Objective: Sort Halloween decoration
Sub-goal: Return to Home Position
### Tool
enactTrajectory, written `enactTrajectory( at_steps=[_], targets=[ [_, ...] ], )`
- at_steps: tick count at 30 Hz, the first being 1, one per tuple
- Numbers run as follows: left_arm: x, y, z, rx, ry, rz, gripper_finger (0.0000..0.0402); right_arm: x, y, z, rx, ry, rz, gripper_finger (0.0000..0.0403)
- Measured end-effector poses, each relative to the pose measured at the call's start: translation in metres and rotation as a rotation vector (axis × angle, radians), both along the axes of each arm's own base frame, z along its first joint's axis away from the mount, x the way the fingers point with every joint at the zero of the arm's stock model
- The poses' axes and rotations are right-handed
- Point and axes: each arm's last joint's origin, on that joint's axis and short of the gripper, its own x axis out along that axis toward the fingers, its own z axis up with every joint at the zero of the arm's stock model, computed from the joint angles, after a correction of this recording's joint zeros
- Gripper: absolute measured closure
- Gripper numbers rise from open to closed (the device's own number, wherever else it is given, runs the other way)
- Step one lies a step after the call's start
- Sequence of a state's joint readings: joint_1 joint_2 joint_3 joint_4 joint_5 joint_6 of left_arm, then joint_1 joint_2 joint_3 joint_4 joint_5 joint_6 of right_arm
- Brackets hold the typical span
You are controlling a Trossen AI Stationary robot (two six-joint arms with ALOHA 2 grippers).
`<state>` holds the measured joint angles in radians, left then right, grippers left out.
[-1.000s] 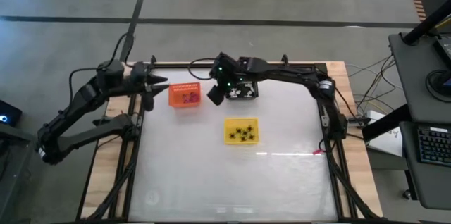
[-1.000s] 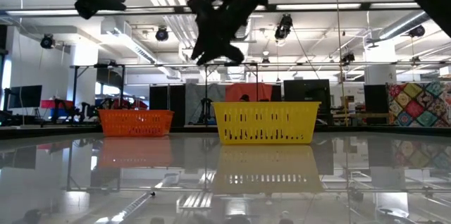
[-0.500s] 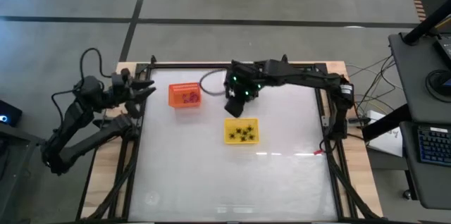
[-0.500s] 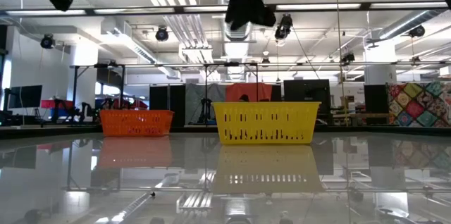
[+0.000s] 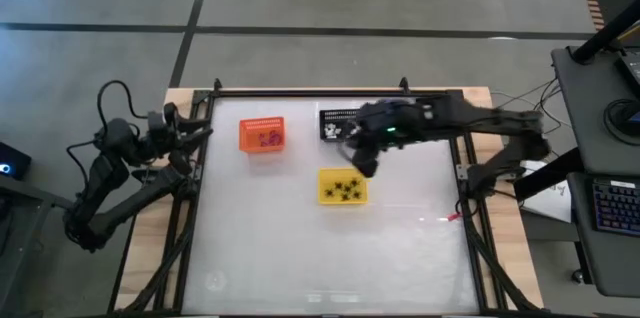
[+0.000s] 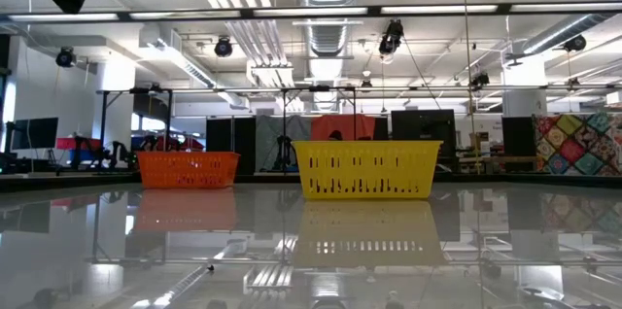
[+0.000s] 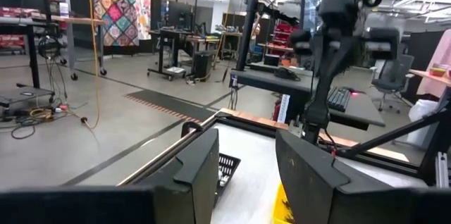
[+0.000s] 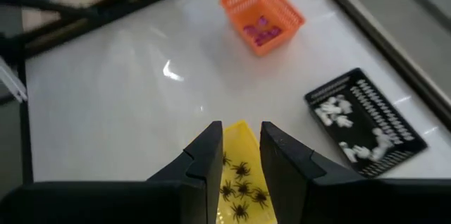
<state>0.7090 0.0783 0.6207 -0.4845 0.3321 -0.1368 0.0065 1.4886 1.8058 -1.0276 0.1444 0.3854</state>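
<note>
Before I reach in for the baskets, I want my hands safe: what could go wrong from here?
The right hand hangs open above the yellow basket's far edge, next to the black basket; reaching there risks meeting it. If it dipped, it could tip a basket and scatter the spiders. The left hand sits open by the table's left edge, near the orange basket, so that side looks tight too.

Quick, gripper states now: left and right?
Left gripper: open, empty, by the white table's left edge.
Right gripper: open, empty, beside the yellow plastic basket.
</note>
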Motion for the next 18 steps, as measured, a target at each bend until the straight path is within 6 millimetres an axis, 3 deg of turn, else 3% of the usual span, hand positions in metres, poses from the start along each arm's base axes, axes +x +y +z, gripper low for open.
enactTrajectory(
  at_steps=[9,13,18],
  targets=[
    [0.000,0.000,-0.003,0.052,0.025,0.003,0.0277,-0.089,0.010,0.025,-0.026,-0.271,-0.010,0.0319],
    [0.000,0.000,-0.003,0.055,0.030,0.004,0.0277,-0.127,0.010,0.012,-0.039,-0.384,-0.009,0.0323],
    [0.000,0.000,-0.003,0.057,0.030,0.004,0.0277,-0.170,0.008,-0.020,-0.023,-0.518,-0.024,0.0320]
  ],
)
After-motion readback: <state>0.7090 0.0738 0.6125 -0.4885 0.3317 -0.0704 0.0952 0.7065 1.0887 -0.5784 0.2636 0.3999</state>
